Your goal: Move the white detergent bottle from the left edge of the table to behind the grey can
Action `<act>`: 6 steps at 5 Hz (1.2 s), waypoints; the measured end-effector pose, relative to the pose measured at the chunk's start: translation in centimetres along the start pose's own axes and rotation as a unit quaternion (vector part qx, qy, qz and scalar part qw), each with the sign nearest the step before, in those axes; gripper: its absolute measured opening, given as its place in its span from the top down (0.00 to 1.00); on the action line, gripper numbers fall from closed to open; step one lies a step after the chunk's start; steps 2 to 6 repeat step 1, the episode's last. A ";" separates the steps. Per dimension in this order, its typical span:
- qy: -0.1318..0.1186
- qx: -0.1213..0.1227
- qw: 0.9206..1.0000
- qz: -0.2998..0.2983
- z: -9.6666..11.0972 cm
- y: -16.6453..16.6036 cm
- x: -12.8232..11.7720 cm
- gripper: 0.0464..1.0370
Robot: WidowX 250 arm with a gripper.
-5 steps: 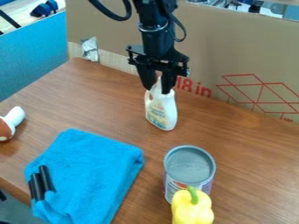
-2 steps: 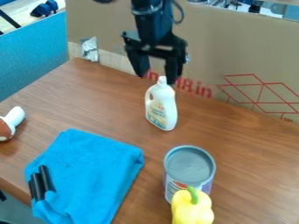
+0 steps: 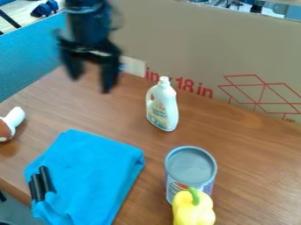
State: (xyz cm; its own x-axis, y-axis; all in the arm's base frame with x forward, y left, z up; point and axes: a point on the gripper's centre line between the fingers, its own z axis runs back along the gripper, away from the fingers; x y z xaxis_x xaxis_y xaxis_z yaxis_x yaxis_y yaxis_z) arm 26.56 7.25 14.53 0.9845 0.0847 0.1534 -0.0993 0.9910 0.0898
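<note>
At upper left of the frame, my gripper hangs with jaws apart, nothing between them; the white bottle stands upright near centre, lower and right of the jaws.

Your black robot arm enters at the top edge, left of center, and drops almost straight down in the upper left of your view. At its lower end, your two-finger gripper hangs with its tips pointing downward. Its dark fingers stand well apart, side by side; the one on the view's right reaches lower in the frame.
</note>
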 end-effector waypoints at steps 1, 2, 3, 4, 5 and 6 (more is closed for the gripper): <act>0.015 0.010 1.000 -0.009 -1.3 3.0 -2.0 0.03; 0.015 0.010 1.000 -0.009 -1.3 3.0 -2.0 0.03; 0.015 0.010 1.000 -0.009 -1.3 3.0 -2.0 0.03; 0.015 0.010 1.000 -0.009 -1.3 3.0 -2.0 0.03; 0.015 0.010 1.000 -0.009 -1.3 3.0 -2.0 0.03; 0.015 0.010 1.000 -0.009 -1.3 3.0 -2.0 0.03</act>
